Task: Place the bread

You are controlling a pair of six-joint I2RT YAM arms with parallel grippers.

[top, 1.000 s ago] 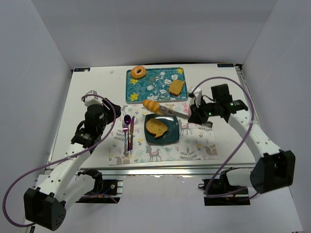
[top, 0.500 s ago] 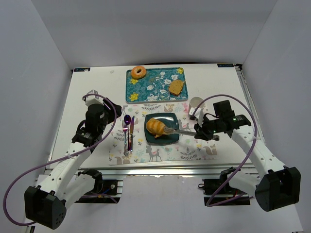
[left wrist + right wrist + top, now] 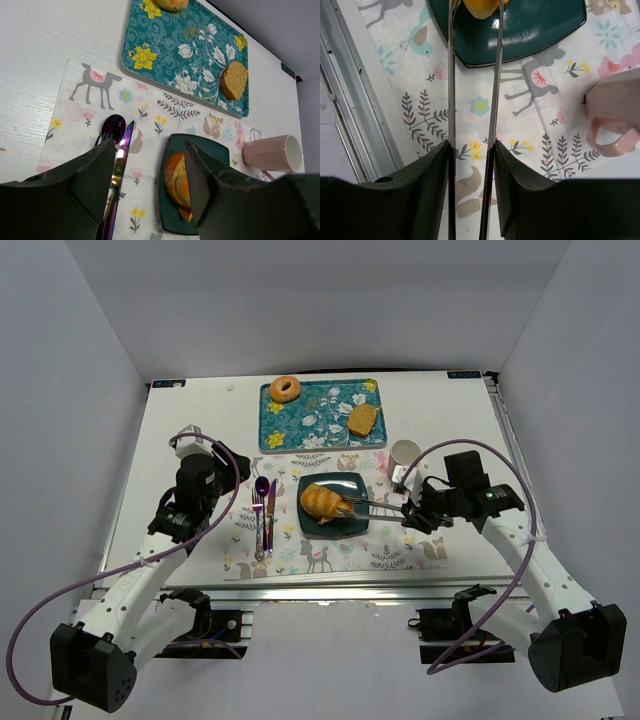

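The bread roll (image 3: pixel 325 501) lies on the dark plate (image 3: pixel 352 525), straight ahead of the right tool (image 3: pixel 412 512), at the far end of the tongs (image 3: pixel 450 90) which that tool carries. The right tool's fingers (image 3: pixel 432 175) press against the outer sides of the two thin metal arms, so it is clamped on the tongs. The arms themselves stand apart, with their tips on either side of the roll.

The roll looks light, soft and glossy-crusted. It would likely dent under a hard squeeze and could roll on its rounded sides. The best hold is across its middle, with light pressure.

The left tool (image 3: pixel 150 150) hangs with its jaws wide apart and empty, above the cutlery (image 3: pixel 264 512) just beside the plate.

In the right wrist view the roll is cut off at the top edge, so whether the tong tips touch the crust cannot be told. From above, the roll seems to sit on something flatter, though this is hard to make out. The cup (image 3: pixel 615 107) to the tool's right is also partly cropped.
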